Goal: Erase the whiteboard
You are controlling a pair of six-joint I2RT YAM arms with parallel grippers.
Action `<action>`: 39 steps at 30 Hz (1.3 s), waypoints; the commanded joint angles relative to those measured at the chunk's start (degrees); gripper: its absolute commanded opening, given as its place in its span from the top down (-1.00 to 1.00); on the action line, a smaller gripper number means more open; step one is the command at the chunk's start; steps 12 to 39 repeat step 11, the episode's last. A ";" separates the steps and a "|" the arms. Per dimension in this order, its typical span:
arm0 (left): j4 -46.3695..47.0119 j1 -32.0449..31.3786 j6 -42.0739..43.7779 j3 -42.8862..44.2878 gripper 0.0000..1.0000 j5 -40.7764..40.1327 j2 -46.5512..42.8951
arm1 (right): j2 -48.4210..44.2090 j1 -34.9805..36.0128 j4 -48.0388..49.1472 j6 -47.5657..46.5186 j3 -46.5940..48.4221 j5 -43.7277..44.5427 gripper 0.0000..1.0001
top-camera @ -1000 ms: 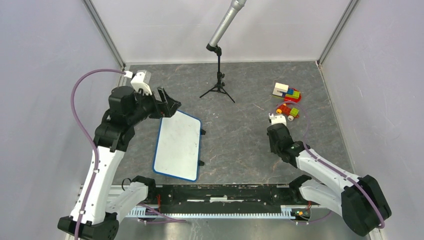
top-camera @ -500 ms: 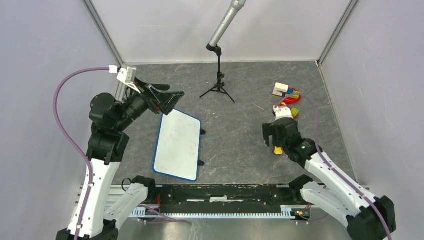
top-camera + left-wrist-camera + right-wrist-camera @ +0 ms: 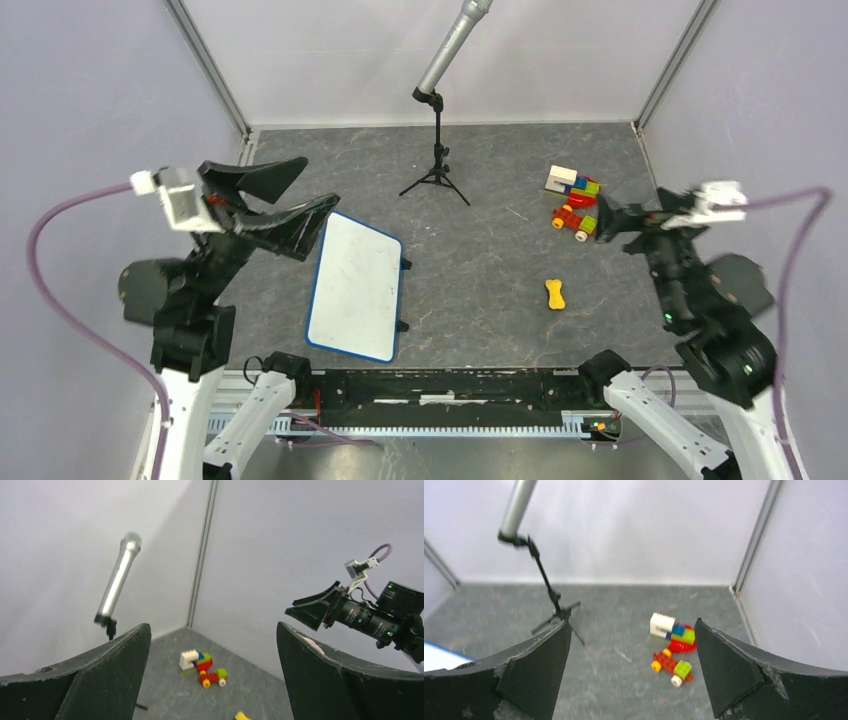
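Note:
The whiteboard (image 3: 355, 290) lies flat on the grey table left of centre, white with a blue rim and black clips on its right edge, and its face looks blank. One corner of it shows at the left edge of the right wrist view (image 3: 439, 656). My left gripper (image 3: 320, 182) hangs open high above the board's far left corner, with nothing between its fingers (image 3: 212, 627). Open and empty too, my right gripper (image 3: 603, 220) is raised at the right, pointing to the back.
A small yellow bone-shaped thing (image 3: 555, 294) lies on the table right of centre. Behind it are a toy brick car (image 3: 573, 218) and a stack of coloured bricks (image 3: 573, 183). A microphone on a tripod (image 3: 437, 150) stands at the back middle. Walls close in the back and both sides.
Both arms have risen. The right gripper opened and left the yellow thing on the table. The left gripper rose higher above the board's far corner and opened wider.

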 commanded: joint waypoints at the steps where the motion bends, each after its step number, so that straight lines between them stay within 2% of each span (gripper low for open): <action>1: 7.54 -0.17 -0.45 0.73 -0.99 -3.72 -3.18 | -4.58 -0.10 5.50 -3.61 2.18 4.29 -0.96; 7: 9.07 -0.17 0.20 -0.10 -0.99 -7.31 -6.23 | -9.91 -0.10 12.22 -3.67 -1.77 3.31 -0.96; 39: 9.91 -0.23 -0.55 -0.41 -0.99 -8.51 -6.30 | -9.88 -0.10 11.51 -3.65 -3.60 2.03 -0.96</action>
